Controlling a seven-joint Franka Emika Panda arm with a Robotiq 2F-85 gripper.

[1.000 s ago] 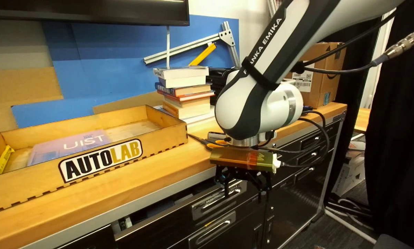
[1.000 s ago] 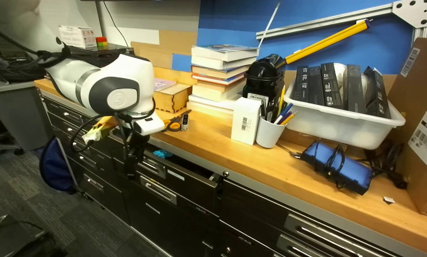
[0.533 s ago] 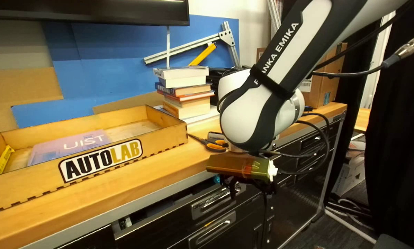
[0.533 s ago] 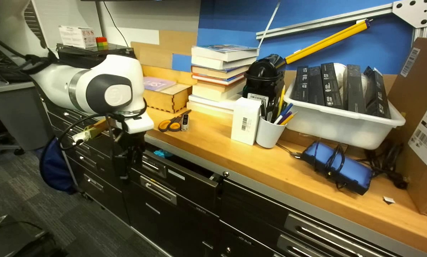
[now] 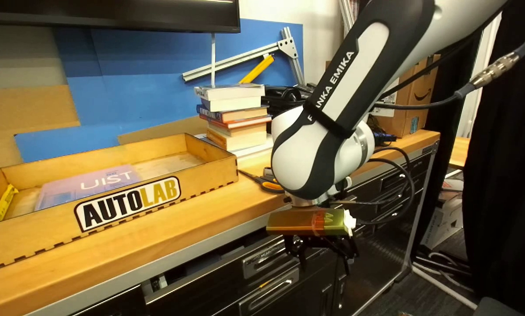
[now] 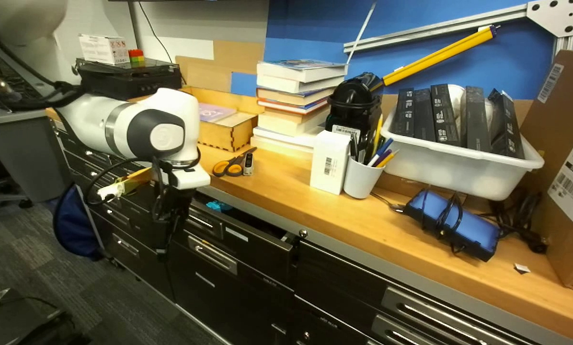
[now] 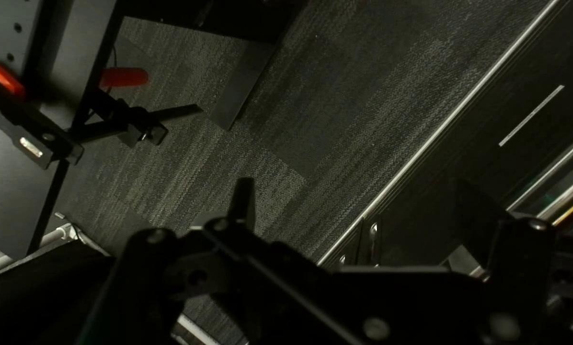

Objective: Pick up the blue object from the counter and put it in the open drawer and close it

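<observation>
The small cyan blue object (image 6: 218, 206) lies inside the partly open drawer (image 6: 262, 249), near the drawer's handle end. In an exterior view the arm and gripper hide the blue object, but the drawer's dark front (image 5: 201, 283) and silver handle strip (image 5: 275, 256) show. The wooden counter (image 6: 286, 189) overhangs the drawer. My gripper (image 5: 325, 268) is empty, with its fingers apart and pointing down, in front of the cabinet and just outside the drawer front. In the wrist view the gripper (image 7: 360, 196) spreads wide over floor and cabinet front, and the blue object is out of view.
Scissors (image 6: 234, 165), stacked books (image 6: 296, 100), a white box (image 6: 329, 163), a pen cup (image 6: 363, 177) and a white bin (image 6: 459, 165) stand on the counter. The AUTOLAB tray (image 5: 210, 166) is there too. A lower drawer handle (image 5: 269, 289) sits below the open drawer.
My gripper has moved down, and outward from the counter edge and the open drawer. The blue object and the drawer have not visibly moved.
</observation>
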